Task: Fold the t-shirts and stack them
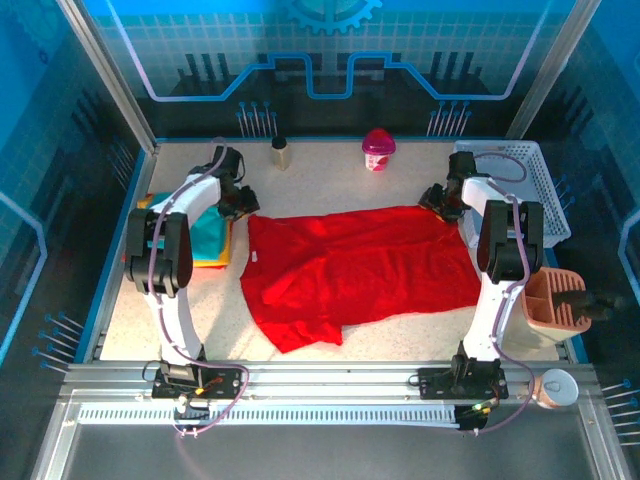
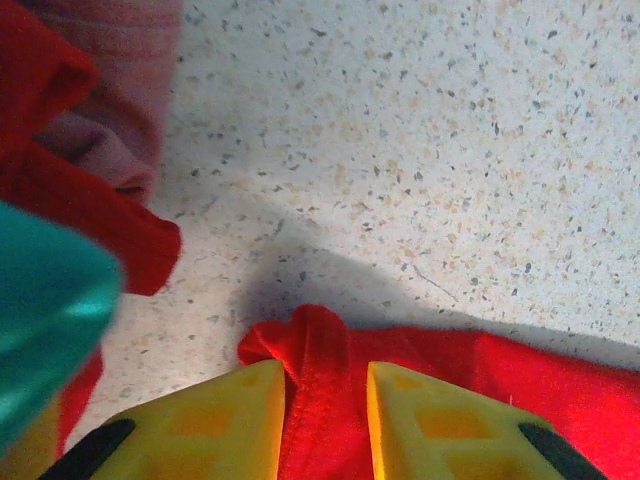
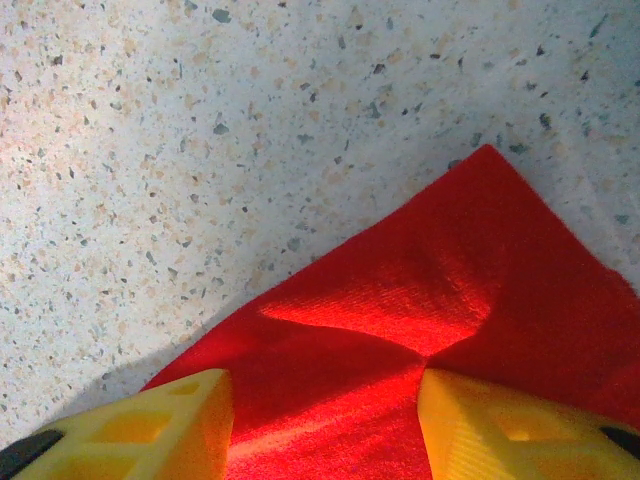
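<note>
A large red t-shirt [image 1: 360, 265] lies spread and wrinkled across the middle of the table. My left gripper [image 1: 243, 205] moves just above its far left corner. In the left wrist view the yellow fingers [image 2: 325, 375] stand slightly apart, open, with a raised fold of the red cloth [image 2: 318, 340] running between them. My right gripper [image 1: 440, 200] is at the far right corner. There the jaws [image 3: 325, 400] are partly open over the flat red corner [image 3: 470, 260], which carries one crease. A folded stack with a teal t-shirt [image 1: 210, 235] on top and yellow edges [image 1: 215, 263] sits left of the red one.
A white lattice basket [image 1: 545, 185] stands at the back right, beside the right arm. A small bottle [image 1: 281, 153] and a pink cup [image 1: 378, 150] stand at the back edge. An orange-brown holder [image 1: 555, 300] sits near the right arm's base. Blurred teal cloth [image 2: 50, 300] hangs close to the left wrist camera.
</note>
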### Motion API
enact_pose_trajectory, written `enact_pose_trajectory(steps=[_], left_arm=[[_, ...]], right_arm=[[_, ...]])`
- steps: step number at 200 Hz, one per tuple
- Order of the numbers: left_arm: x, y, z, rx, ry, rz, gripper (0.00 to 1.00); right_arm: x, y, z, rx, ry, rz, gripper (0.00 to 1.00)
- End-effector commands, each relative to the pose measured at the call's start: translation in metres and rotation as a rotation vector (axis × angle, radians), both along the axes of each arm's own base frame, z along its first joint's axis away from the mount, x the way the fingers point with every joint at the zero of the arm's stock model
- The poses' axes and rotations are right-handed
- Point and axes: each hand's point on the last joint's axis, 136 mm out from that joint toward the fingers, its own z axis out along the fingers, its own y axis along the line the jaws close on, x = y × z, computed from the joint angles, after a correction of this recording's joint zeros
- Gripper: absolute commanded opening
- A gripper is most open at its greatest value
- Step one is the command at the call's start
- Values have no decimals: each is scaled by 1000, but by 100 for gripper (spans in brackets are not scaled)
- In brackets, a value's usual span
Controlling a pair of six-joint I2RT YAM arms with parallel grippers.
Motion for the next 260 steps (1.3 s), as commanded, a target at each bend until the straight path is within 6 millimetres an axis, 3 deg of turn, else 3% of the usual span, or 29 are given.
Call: enact_pose_trajectory(steps=[1, 66, 113, 176, 232, 260], left_arm=[[-2, -7, -14, -25, 33, -7, 28], [0, -13, -23, -11, 61, -30, 23], [3, -7, -19, 16, 56, -17, 0], [0, 42, 11, 88, 23, 71, 0], [0, 50, 6, 93, 34, 83, 0], [3, 44, 8, 60, 32, 76, 24]], right_arm=[[-14, -14, -9, 4, 50, -49, 53], [-12, -13, -10, 12, 48, -50, 53], [-14, -14, -11, 6, 53, -52, 53], [-20, -30, -8, -52, 66, -107, 50], [-20, -29, -6, -50, 58, -111, 49], [-12, -15, 9, -2, 0, -58, 52]])
